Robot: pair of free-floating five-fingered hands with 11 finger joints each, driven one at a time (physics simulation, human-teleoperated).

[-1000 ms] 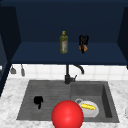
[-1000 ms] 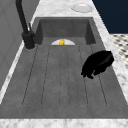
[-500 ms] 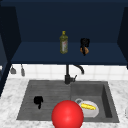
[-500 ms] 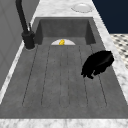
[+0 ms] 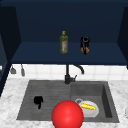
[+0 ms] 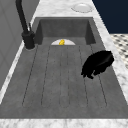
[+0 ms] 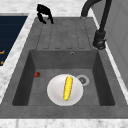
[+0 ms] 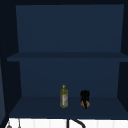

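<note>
Right hand (image 8: 85, 98) curled round orange thing (image 8: 83, 103) on shelf, beside bottle (image 8: 63, 97)

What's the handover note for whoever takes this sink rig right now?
Left robot hand: idle above the drainboard, fingers curled, holding nothing.
Right robot hand: up on the cabinet shelf, on an orange-brown item; grip can't be judged.
Things: olive bottle stands left of that hand. A white plate with a corn cob lies in the basin. A red ball shows at the sink's front edge.
Done: right robot hand is at the item.
Left: the item is not yet off the shelf.
</note>
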